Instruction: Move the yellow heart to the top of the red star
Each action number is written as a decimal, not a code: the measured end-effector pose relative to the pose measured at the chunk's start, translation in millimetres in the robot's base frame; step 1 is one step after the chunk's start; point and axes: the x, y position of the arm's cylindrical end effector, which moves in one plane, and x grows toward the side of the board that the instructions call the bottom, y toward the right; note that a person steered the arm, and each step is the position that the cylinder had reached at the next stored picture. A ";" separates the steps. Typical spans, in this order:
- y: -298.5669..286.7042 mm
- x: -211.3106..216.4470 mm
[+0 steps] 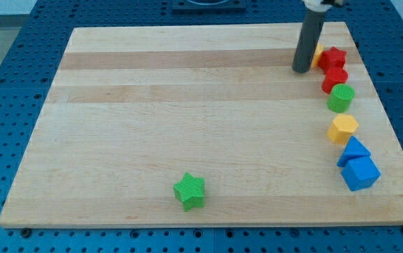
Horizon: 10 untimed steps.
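Observation:
The red star [333, 57] lies near the board's top right corner. Only a small piece of the yellow heart [317, 55] shows, pressed against the star's left side and partly hidden behind my rod. My tip [301, 69] rests on the board just left of and slightly below the yellow heart, touching or nearly touching it.
Below the star a column runs down the right side: a red cylinder [335, 79], a green cylinder [340, 98], a yellow hexagon [342, 129], a blue triangle [354, 150] and a blue cube [361, 173]. A green star [189, 191] lies near the bottom edge. The wooden board [187, 105] ends close to the right of the column.

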 end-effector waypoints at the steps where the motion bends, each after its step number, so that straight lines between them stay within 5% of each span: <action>1: 6.3 24.0; 10: 18.7 -128.6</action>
